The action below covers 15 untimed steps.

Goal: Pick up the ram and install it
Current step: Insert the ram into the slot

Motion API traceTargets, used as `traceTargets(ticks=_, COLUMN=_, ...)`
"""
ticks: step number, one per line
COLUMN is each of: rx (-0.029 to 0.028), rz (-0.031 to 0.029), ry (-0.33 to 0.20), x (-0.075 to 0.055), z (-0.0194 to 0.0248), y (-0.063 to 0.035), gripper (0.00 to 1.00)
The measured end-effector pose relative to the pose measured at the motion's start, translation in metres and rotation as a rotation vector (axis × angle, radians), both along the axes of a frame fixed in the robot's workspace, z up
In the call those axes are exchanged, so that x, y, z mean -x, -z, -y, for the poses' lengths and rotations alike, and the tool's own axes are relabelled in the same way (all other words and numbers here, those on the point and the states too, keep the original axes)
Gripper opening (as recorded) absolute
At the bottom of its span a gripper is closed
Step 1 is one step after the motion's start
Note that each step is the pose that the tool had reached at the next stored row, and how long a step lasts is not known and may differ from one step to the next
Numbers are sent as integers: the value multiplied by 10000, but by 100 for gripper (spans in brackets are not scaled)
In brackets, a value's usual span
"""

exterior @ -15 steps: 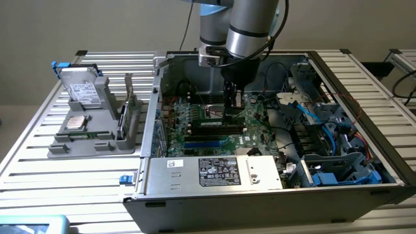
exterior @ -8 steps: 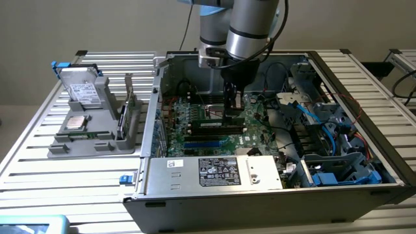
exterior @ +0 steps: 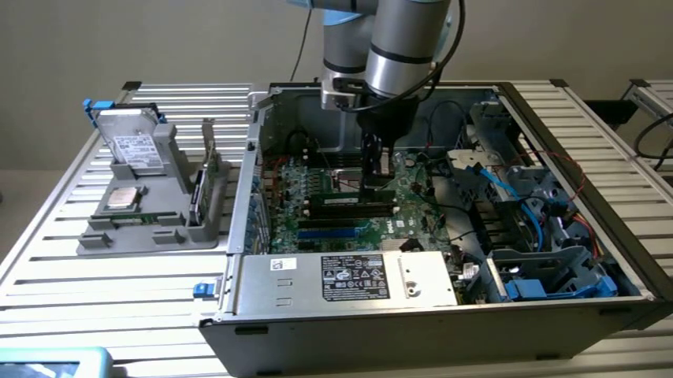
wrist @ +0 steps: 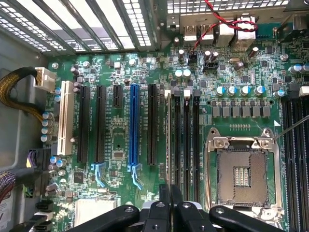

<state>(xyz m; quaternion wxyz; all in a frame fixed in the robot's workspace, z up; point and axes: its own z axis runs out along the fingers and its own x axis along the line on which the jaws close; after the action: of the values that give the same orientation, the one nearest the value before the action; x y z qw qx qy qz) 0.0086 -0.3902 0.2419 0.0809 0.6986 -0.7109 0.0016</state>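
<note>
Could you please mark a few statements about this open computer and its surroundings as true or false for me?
1. The end effector is inside the open grey metal computer case, above the green motherboard. True.
2. The silver square processor socket holds a chip. False: it is empty, with its contacts bare.
3. The long blue expansion slot holds a card. False: it is empty.
4. A grey plastic parts holder stands outside the case, on the slatted metal table at the exterior view's left. True.
</note>
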Motion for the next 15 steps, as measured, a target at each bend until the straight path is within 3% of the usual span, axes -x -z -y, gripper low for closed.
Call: traceTargets(ticks=15, rx=3, rz=-36, ry=-2, x=0, z=-15, y=61, gripper=12)
